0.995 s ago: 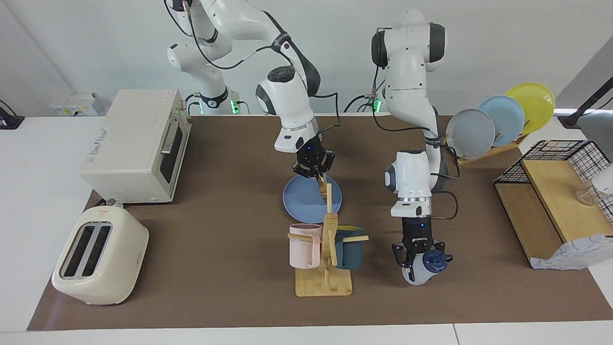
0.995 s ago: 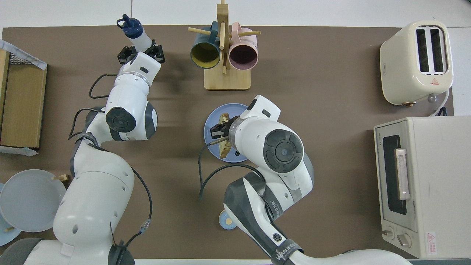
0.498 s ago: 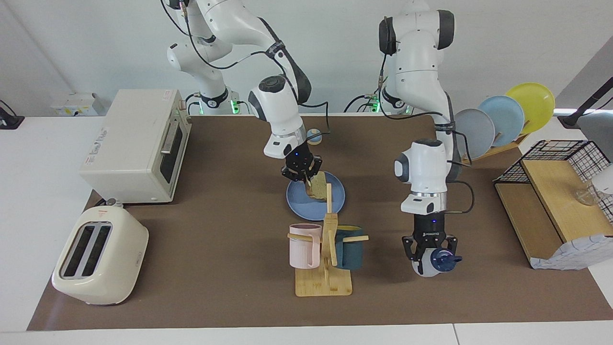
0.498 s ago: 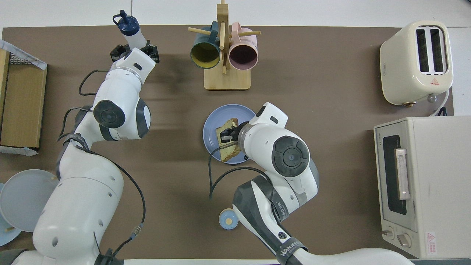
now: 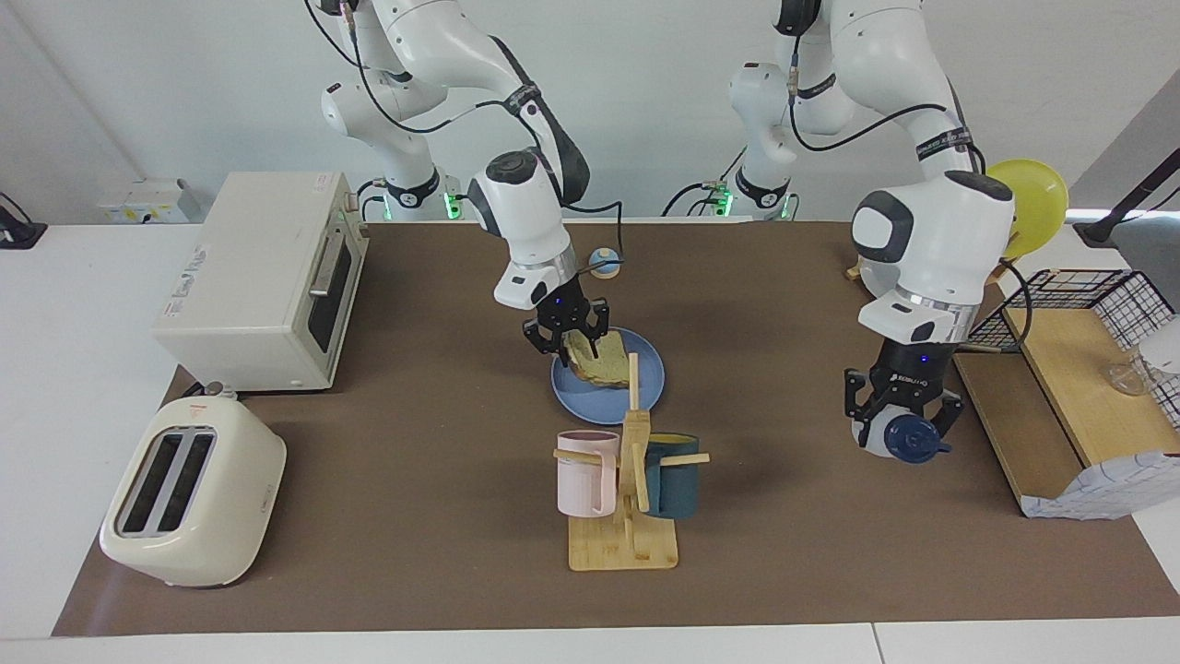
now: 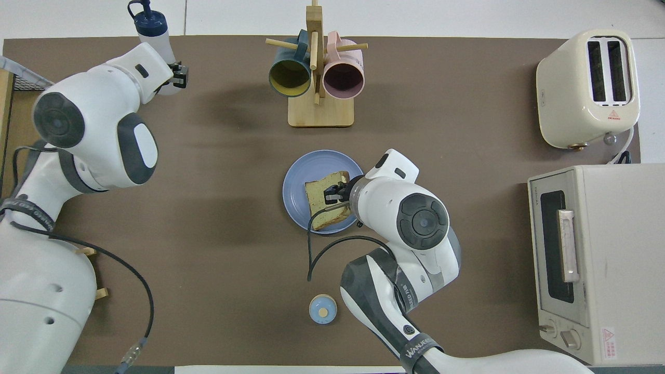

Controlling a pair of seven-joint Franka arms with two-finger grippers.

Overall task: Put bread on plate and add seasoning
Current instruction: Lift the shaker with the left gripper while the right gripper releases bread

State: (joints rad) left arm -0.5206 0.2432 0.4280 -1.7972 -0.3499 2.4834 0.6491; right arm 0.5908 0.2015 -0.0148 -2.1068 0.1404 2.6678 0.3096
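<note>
Toaster (image 5: 192, 504), cream and two-slotted, sits at the right arm's end of the brown worktop (image 5: 415, 480), with a cream toaster oven (image 5: 263, 281) nearer the robots beside it. Next comes the right gripper (image 5: 565, 338), low over the round medium-blue plastic plate (image 5: 576, 395); its jaws are opening at the edge of the square slice of toast (image 5: 601, 365), pale yellow-green with a tan crust. The toast lies flat on the plate. The plate lies near the middle of the worktop. A small blue-domed bell (image 5: 604, 261) with a tan base stands nearer the robots than the plate. Farther from the robots than the plate stands a wooden mug tree (image 5: 631, 480) carrying a pink mug (image 5: 586, 473) and a dark teal mug (image 5: 672, 475). Toward the left arm's end, the left gripper (image 5: 902, 417) hangs in the air above the bare worktop, its jaws clamped around the translucent white squeeze bottle (image 5: 899, 435) with the navy-blue cap. A wire basket on a wooden stand (image 5: 1069, 369) comes last.
</note>
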